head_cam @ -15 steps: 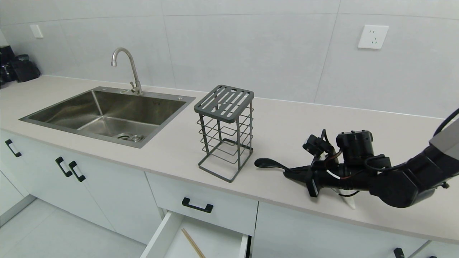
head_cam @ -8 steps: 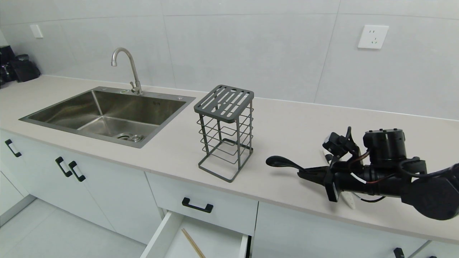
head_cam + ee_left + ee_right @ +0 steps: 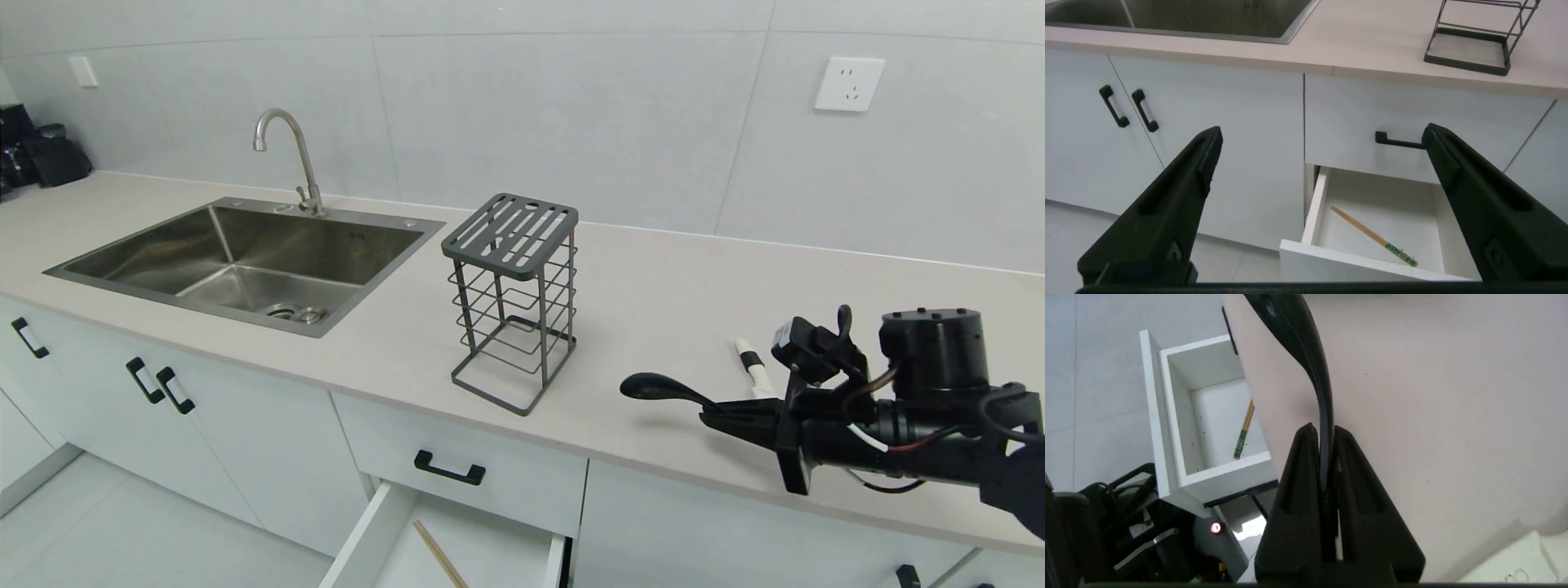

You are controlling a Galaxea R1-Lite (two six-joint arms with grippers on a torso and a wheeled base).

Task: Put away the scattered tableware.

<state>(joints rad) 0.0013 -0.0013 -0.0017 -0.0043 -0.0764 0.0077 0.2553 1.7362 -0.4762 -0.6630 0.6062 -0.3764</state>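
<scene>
The task is judged to be partly done. A chopstick (image 3: 1372,237) is seen lying in the open drawer (image 3: 1315,204) below the near edge of the tabletop (image 3: 653,302), so at least one piece is put away. A black spoon (image 3: 653,386) is gripped by its handle in the right claw (image 3: 718,412), whose fingers are closed tight on it. It is held roughly level well above the tabletop, to the right of the wire rack (image 3: 514,302), with its bowl pointing left. It has yet to be carried to the drawer. A white-handled utensil (image 3: 755,367) is left lying on the tabletop just beyond the right claw. The left claw (image 3: 1323,135) is spread wide with nothing in it, in front of the drawer. The spoon is seen as glossy black, with a small oval bowl and a slim, curved handle
</scene>
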